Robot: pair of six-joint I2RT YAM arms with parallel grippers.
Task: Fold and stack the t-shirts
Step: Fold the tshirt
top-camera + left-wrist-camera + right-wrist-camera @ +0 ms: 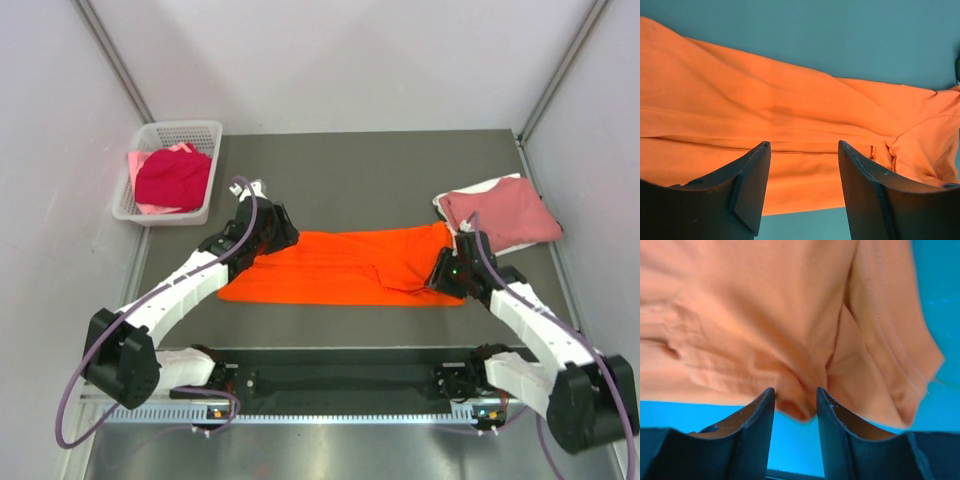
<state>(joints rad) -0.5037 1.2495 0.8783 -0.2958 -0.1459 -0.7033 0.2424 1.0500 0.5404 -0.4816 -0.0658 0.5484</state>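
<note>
A bright orange t-shirt lies folded into a long band across the middle of the table. My left gripper hovers over its left end, open, with only flat orange cloth showing between its fingers. At the shirt's right end sits my right gripper. Its jaws stand narrow but still apart, and a puckered fold of the orange cloth bulges down between them. A dusty rose t-shirt rests folded on a white one at the back right.
A white lattice basket stands at the back left and holds a crimson shirt over a pale pink one. Grey walls close in the table on the left, right and back.
</note>
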